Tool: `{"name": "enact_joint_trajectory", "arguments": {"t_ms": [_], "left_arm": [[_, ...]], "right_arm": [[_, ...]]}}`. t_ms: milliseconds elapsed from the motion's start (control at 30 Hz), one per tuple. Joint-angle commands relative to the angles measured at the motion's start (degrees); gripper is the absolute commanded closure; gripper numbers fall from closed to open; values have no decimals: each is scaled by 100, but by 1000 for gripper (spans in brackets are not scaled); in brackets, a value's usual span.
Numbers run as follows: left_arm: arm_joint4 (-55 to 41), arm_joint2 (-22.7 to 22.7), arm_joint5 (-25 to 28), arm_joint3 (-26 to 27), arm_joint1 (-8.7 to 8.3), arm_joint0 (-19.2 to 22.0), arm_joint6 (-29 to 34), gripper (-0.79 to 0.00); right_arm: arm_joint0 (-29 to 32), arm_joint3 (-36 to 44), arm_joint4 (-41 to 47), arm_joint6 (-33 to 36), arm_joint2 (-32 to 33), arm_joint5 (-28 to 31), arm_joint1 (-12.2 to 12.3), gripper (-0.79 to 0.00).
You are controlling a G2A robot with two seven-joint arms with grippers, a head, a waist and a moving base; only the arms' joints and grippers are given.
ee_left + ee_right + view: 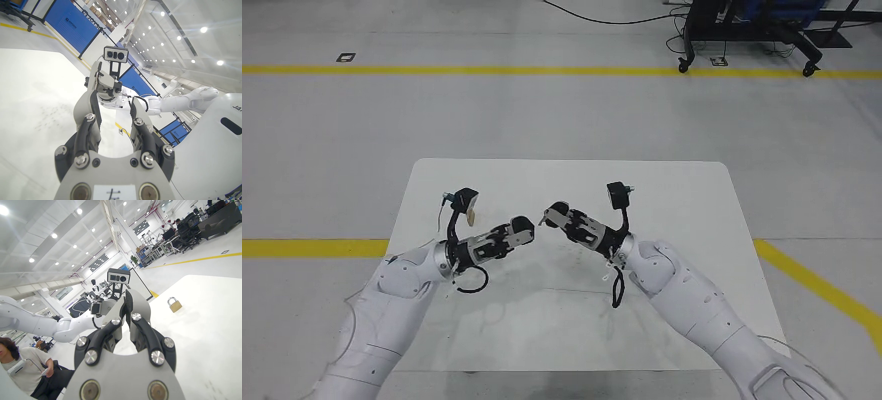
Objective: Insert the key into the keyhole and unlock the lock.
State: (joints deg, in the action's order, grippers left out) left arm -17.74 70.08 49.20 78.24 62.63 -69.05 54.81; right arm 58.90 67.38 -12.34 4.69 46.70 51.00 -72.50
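Padlock (174,305) lies loose on tabletop (208,332); spread left jaws should take right jaws' pinched key (97,75).

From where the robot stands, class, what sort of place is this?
Probably a large industrial hall or robotics lab: yellow floor lines marking lanes, a high ceiling with rows of lights, and blue barrier panels fencing off areas.

Right claw (548,216) close before left claw (526,230).
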Motion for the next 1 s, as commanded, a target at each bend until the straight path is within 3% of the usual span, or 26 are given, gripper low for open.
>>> {"name": "enact_joint_trajectory", "arguments": {"t_ms": [0, 433, 533, 633, 933, 967], "left_arm": [[91, -6, 5, -7, -2, -1, -81, -332], [456, -138, 9, 39, -17, 25, -297, -326], [496, -118, 11, 48, -29, 20, -362, -240], [612, -86, -26, 65, -43, -4, -459, 0], [723, -74, -131, 117, -64, -54, -711, 0], [730, -70, -150, 113, -65, -55, -747, 0]], "right_arm": [[-7, -2, 59, 54, -1, 46, -15, 0], [-33, -4, 269, 484, -116, -96, -128, 0], [-48, -21, 286, 518, -112, -102, -152, 0], [-40, -29, 259, 511, -84, -89, -167, 0], [58, -22, 104, 511, 33, -55, -181, 0], [70, -13, 96, 516, 46, -54, -182, -286]]}}
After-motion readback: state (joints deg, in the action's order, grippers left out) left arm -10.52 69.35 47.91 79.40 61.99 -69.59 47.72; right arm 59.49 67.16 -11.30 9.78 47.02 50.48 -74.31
